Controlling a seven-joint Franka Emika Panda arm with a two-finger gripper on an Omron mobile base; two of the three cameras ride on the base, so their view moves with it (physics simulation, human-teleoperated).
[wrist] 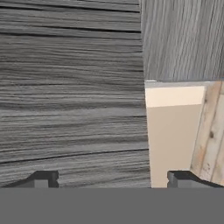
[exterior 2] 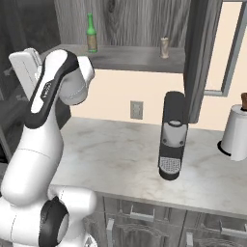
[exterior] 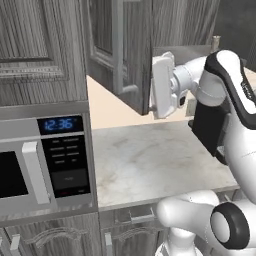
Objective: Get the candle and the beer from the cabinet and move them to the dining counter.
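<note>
The beer [exterior 2: 91,34] stands upright on the cabinet [exterior 2: 140,57] shelf, neck up, at the shelf's left end; the candle [exterior 2: 165,48] stands upright further right along it. The gripper [wrist: 113,179], jaws wide and empty, faces the cabinet's wood, left of the bottle

A microwave [exterior: 42,162] with a lit blue clock sits at the left of the marble counter [exterior: 150,165]; a black coffee machine [exterior 2: 173,136] stands on the counter near the wall; a wall socket [exterior 2: 136,110] lies just left of it. A white paper-towel roll [exterior 2: 236,131] stands far right on the counter.
</note>
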